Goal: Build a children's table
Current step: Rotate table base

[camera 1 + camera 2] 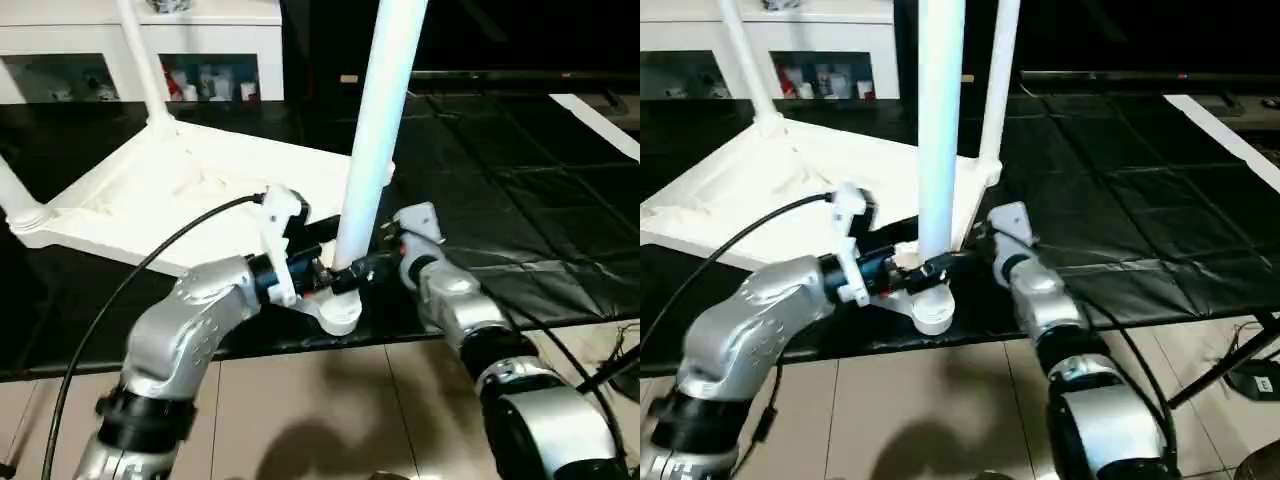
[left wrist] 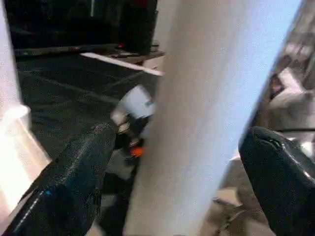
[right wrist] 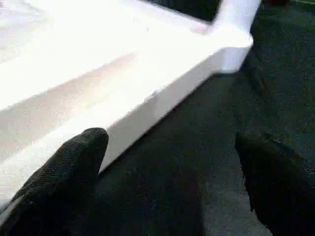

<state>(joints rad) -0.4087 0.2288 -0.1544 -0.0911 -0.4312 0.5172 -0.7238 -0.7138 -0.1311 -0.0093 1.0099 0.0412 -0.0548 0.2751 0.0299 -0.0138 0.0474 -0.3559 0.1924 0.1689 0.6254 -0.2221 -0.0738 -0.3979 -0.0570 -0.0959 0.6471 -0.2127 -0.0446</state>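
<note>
The children's table lies upside down on the black mat, its white top [image 1: 200, 190] showing the underside. White legs stand upright in its corners: one at the far corner [image 1: 140, 60], one at the left [image 1: 15, 195], one behind [image 1: 1000, 80]. The nearest leg [image 1: 375, 130] rises from the near corner socket [image 1: 338, 312]. My left gripper [image 1: 332, 262] is open, and that leg's lower end [image 2: 211, 98] stands between its fingers [image 2: 74, 182]. My right gripper [image 1: 393, 239] is open just right of the same leg, low by the top's edge [image 3: 147, 98], with nothing between its fingers [image 3: 64, 177].
A white cabinet with glass doors [image 1: 200, 50] stands behind the table. The black mat [image 1: 500, 170] spreads to the right, with a white strip [image 1: 600, 125] at its far right. Tiled floor [image 1: 330, 410] lies in front. A black cable [image 1: 130, 290] loops over my left forearm.
</note>
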